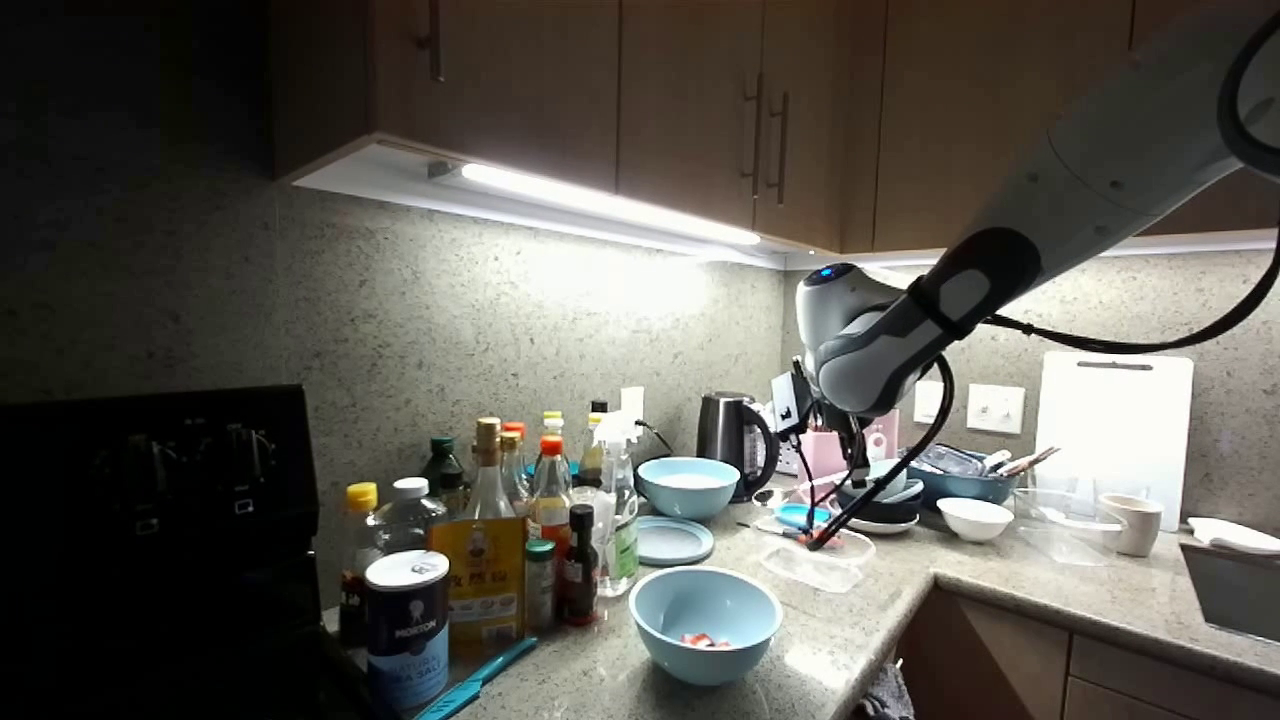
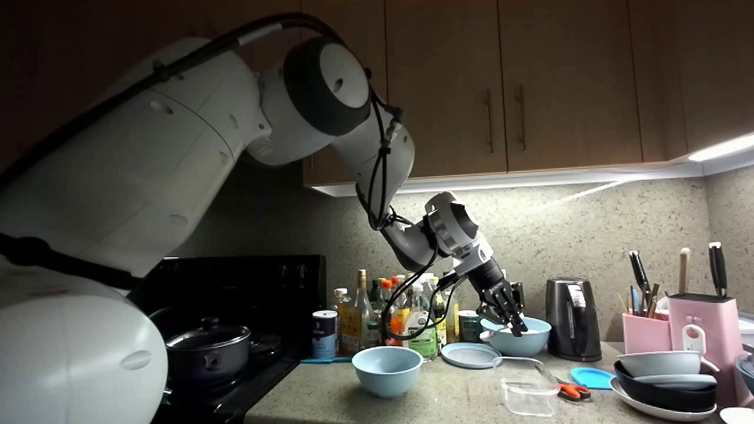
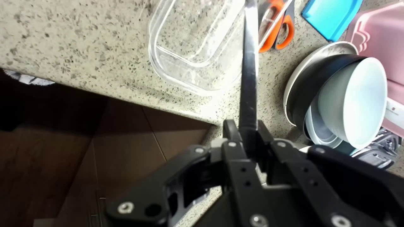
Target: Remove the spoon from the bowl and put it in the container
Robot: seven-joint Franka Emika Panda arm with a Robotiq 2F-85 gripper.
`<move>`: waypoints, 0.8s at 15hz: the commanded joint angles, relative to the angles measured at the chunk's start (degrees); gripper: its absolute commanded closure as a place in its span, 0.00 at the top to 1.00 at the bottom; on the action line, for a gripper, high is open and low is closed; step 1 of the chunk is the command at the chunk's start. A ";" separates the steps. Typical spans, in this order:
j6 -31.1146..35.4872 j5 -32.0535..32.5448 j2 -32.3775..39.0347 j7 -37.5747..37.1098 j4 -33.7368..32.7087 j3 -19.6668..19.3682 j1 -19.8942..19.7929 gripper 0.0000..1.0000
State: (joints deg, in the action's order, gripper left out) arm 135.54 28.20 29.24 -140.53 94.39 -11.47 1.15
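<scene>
My gripper (image 3: pixel 248 126) is shut on the handle of a metal spoon (image 3: pixel 250 60); its head is out of frame in the wrist view. In the exterior views the gripper (image 1: pixel 860 468) (image 2: pixel 518 330) is raised above the counter, and the spoon head (image 1: pixel 770 497) (image 2: pixel 488 335) points toward the bowls' side. The clear container (image 1: pixel 812 573) (image 2: pixel 529 393) (image 3: pixel 154 47) stands open on the counter; the spoon crosses its right side in the wrist view. The light blue-teal bowl (image 1: pixel 688 497) (image 2: pixel 521 347) stands by the kettle, with a pale inside.
A paler blue bowl (image 1: pixel 705 650) (image 2: pixel 387 377) with red-white pieces stands near the front. Orange-handled scissors (image 3: pixel 285 31) and a blue flat piece (image 3: pixel 331 15) lie beside the container. Stacked bowls (image 3: pixel 334 97), a kettle (image 2: pixel 572 321) and bottles (image 1: pixel 550 500) stand around.
</scene>
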 commanded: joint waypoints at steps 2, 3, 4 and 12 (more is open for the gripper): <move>0.05 -0.82 0.43 0.55 -0.13 -1.43 1.22 0.16; 0.04 -0.79 0.39 0.53 -0.14 -1.48 1.36 0.16; 0.04 -0.78 0.38 0.53 -0.15 -1.49 1.43 0.04; -8.36 -15.94 8.57 1.11 -13.67 -0.80 -4.19 0.04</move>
State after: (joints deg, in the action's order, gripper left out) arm 131.02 17.22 34.44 -140.53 86.61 -12.59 -1.33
